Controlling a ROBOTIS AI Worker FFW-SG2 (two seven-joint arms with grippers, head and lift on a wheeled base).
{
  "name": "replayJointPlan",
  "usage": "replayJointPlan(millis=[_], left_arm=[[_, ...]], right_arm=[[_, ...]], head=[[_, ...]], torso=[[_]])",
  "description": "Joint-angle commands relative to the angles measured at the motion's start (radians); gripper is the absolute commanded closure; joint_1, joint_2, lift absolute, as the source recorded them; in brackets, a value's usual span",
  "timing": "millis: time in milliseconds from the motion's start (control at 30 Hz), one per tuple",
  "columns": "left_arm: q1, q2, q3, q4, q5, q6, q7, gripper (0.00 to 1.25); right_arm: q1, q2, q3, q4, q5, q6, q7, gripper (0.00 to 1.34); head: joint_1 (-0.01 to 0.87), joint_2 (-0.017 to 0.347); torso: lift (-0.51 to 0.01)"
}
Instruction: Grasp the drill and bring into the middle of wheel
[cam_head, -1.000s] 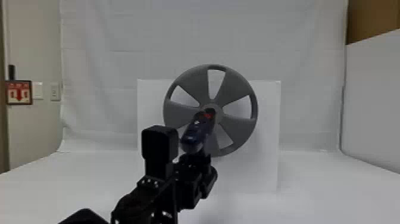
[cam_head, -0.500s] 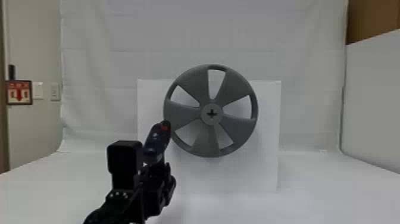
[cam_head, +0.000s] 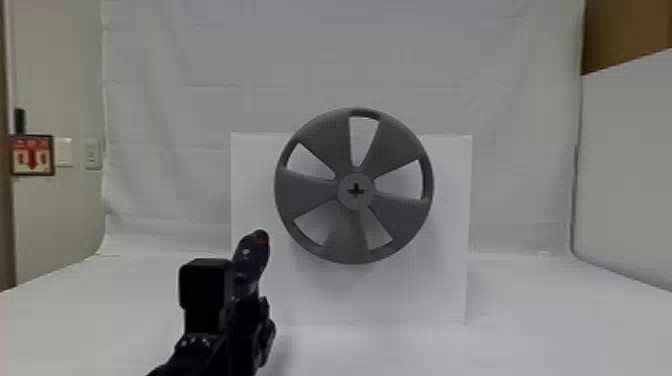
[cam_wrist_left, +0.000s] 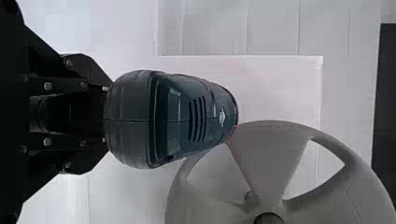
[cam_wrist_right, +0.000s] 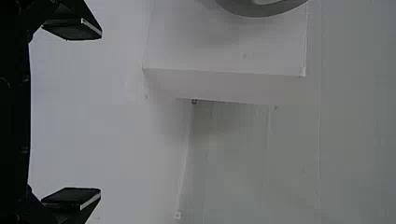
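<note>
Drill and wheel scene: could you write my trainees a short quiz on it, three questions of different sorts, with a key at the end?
1. True or false: the two fingers of the right gripper stand apart.

2. Multiple choice: the left gripper holds the drill. In the head view, where is the drill seen against the hub of the wheel?
A) Higher and to the right
B) Lower and to the left
C) Directly above

3. Fill in the blank: the dark mark in the middle of the hub is shaped like a ____.

Key: 1. True; 2. B; 3. cross
</note>
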Motion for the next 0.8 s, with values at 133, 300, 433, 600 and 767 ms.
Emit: replayJointPlan(millis=[133,300,433,600,767], left_arm=[[0.008,-0.002,0.004,0.033,0.005,-0.031,0.0,1.19],[0.011,-0.002,0.006,0.045,0.006,-0.037,-0.001,1.19],[0.012,-0.002,0.006,0.055,0.006,-0.042,0.0,1.19],[0.014,-0.002,0.007,0.067,0.005,-0.048,-0.001,1.19],[0.017,-0.002,0.007,0.081,0.005,-0.055,-0.001,1.19]], right_arm=[[0.0,0.003,0.002,0.0,0.002,0.0,0.001,0.12],[0.0,0.006,0.003,0.002,0.005,-0.002,0.001,0.13],[0.0,0.006,0.003,0.002,0.005,-0.002,0.0,0.12],[0.0,0.008,0.005,0.002,0.006,-0.002,0.0,0.12],[0.0,0.008,0.006,0.002,0.006,-0.002,0.0,0.12]], head=[[0.054,0.031],[0.054,0.031],[0.054,0.031],[0.054,0.031],[0.054,0.031]], torso=[[-0.403],[-0.403],[-0.403],[-0.403],[-0.403]])
